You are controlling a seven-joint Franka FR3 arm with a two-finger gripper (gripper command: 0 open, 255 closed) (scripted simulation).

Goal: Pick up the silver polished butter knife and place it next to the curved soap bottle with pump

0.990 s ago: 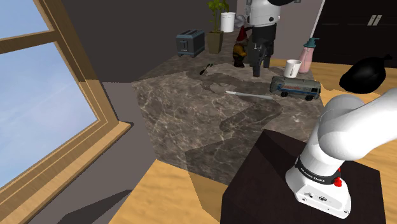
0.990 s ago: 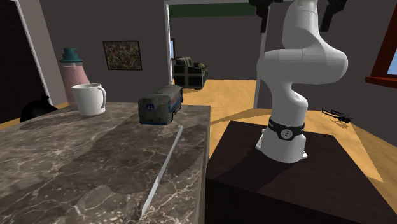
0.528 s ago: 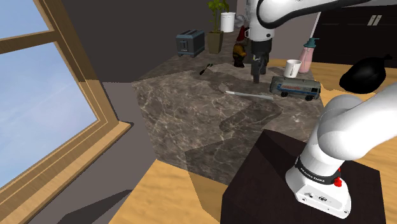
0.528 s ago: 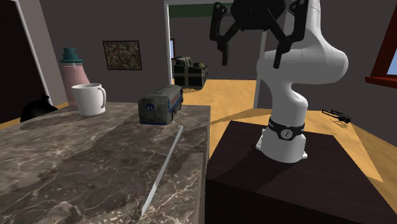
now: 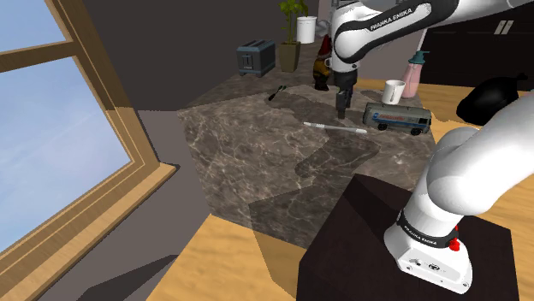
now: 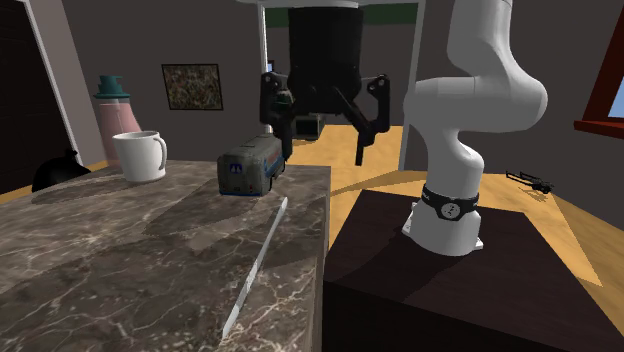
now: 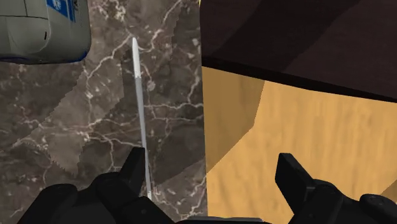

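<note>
**While the hand hangs wide, the knife sits under one finger**

If the hand [image 6: 322,155] goes straight down from where it hangs, I judge the grasp will miss. The knife [image 7: 141,114] lies flat on the bench [image 7: 95,127], beneath one finger rather than in the gap between the two. It runs away from that finger toward the toy bus [image 7: 38,28]. That finger could land on the thin blade and skid it toward the bench edge, which lies close beside it and under the middle of the hand. The other finger hangs out past that edge, over the floor.

The hand is spread wide, holding and touching nothing. The soap bottle [image 5: 414,75] stands well beyond the hand, past the bus and the mug [image 5: 394,91].
</note>
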